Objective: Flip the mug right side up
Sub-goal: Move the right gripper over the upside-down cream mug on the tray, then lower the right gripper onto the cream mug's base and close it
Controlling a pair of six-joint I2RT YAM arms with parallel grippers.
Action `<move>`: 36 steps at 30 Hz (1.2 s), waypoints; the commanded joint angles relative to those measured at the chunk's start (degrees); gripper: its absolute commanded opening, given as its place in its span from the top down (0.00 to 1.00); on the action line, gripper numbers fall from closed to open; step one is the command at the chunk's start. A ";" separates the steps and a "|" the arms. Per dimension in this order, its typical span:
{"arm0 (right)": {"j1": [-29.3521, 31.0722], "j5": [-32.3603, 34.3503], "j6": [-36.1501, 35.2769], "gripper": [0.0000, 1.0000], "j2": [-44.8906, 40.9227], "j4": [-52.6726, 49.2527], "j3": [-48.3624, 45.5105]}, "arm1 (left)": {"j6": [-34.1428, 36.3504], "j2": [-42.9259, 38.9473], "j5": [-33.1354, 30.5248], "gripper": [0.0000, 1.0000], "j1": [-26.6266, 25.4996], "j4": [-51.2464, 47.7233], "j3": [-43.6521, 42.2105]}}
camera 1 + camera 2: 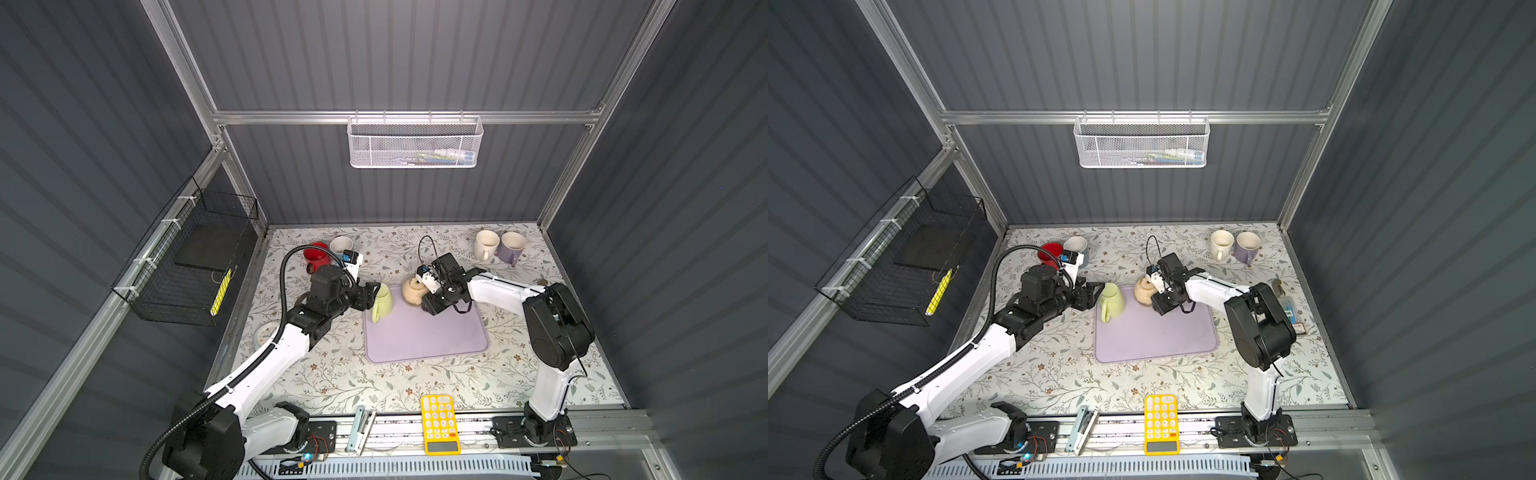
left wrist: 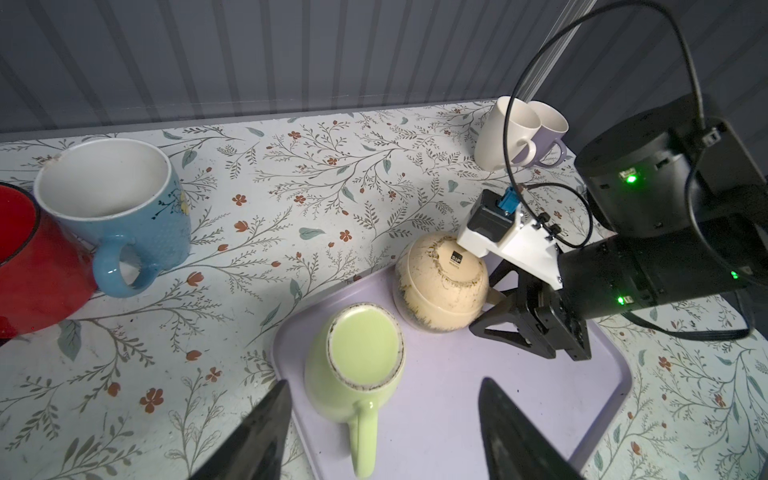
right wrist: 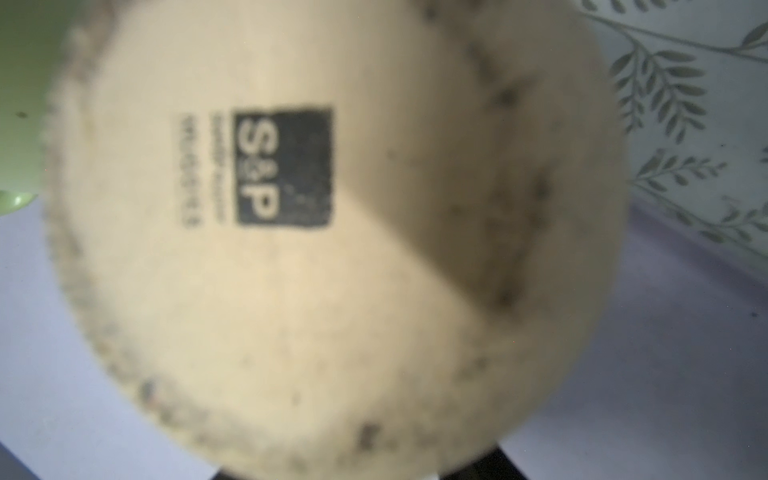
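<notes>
Here, two mugs stand bottom-up on the purple mat point(image 1: 424, 336): a green mug point(image 2: 357, 361) and, just beside it, a beige mug point(image 2: 436, 286). The left claw point(image 2: 384, 382) is spread wide and holds nothing; the green mug's handle points out between its two fingers. The right claw point(image 2: 494, 309) sits against the beige mug on the side away from the green one. Whether it grips the mug cannot be told. The beige mug's blurred base fills the right wrist view.

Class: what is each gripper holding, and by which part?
Nothing in the left gripper, open by the green mug. The right gripper straddles the upturned beige mug at its handle; whether it grips cannot be told.
</notes>
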 commanded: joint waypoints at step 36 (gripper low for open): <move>1.07 3.10 2.87 0.94 -4.05 -0.41 -1.42 | -4.73 2.86 7.64 0.30 0.71 1.78 0.20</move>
